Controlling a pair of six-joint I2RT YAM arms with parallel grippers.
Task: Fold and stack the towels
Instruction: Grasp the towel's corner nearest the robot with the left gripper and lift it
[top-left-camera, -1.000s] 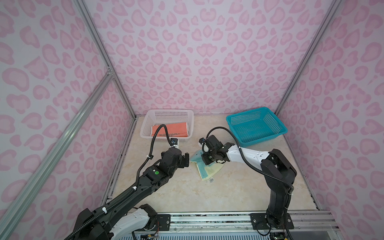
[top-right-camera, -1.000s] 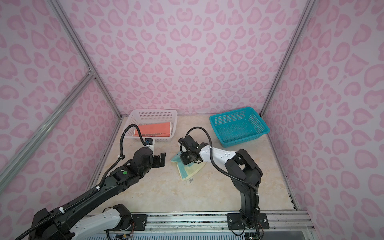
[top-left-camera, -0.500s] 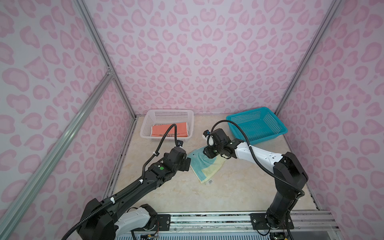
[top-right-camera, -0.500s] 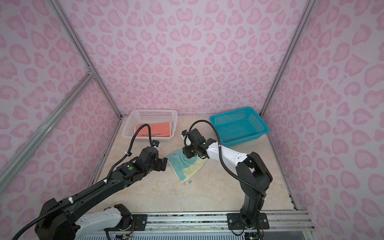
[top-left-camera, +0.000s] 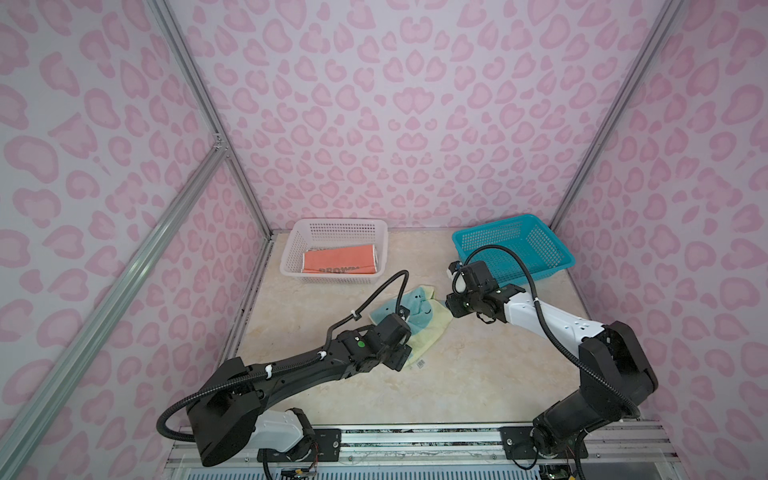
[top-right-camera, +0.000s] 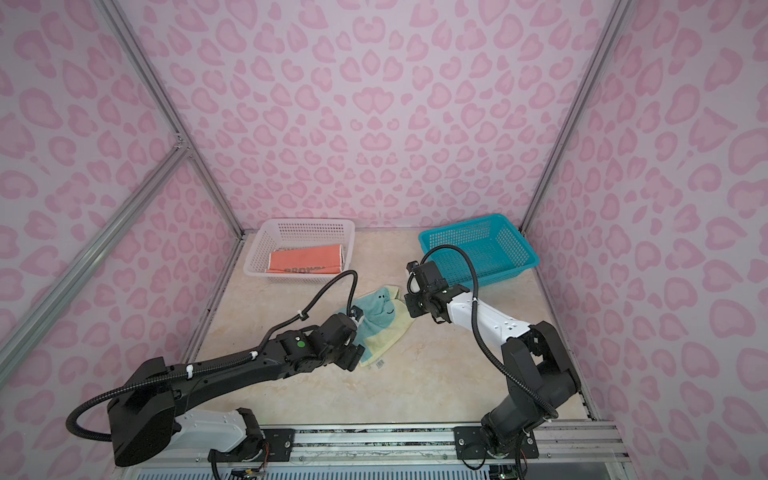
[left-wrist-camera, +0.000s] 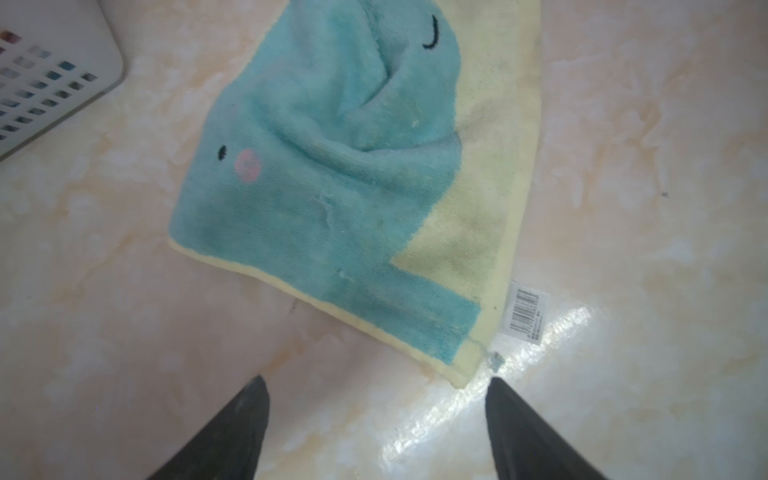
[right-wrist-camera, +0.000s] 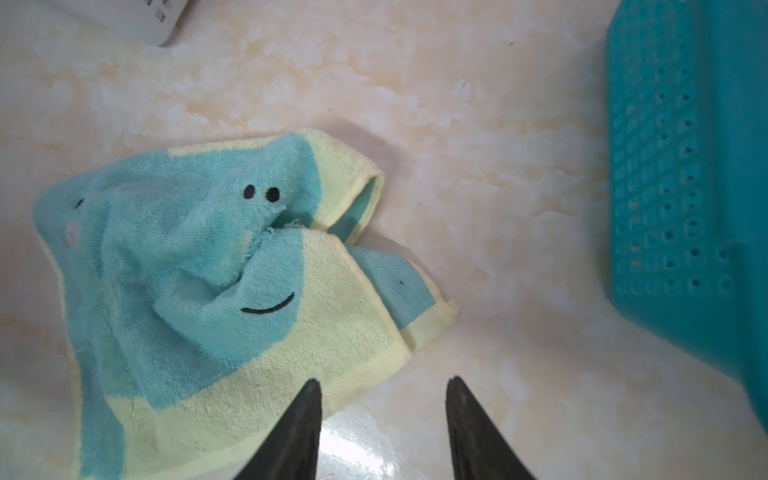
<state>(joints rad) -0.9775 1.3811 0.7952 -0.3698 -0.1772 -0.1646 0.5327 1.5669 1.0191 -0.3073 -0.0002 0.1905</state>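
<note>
- Step: flattening teal-yellow towel (top-left-camera: 419, 306), mid-frame in a top view; rumpled, corner doubled over.
- My left gripper (left-wrist-camera: 376, 380) & right gripper (right-wrist-camera: 384, 379): both spread, empty, near towel edges.
- Next, I judge: pinch 2 corners, pull flat, fold.
- Soft limp terry. Orange towel (top-left-camera: 338, 259) lies folded flat in white basket (top-left-camera: 291, 253), up-left of it.

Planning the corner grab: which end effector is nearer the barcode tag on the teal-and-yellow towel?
Left. The left end effector hovers open just beside the barcode tag at the towel's corner. The right end effector sits open at the towel's far edge, nearer the teal basket.
</note>
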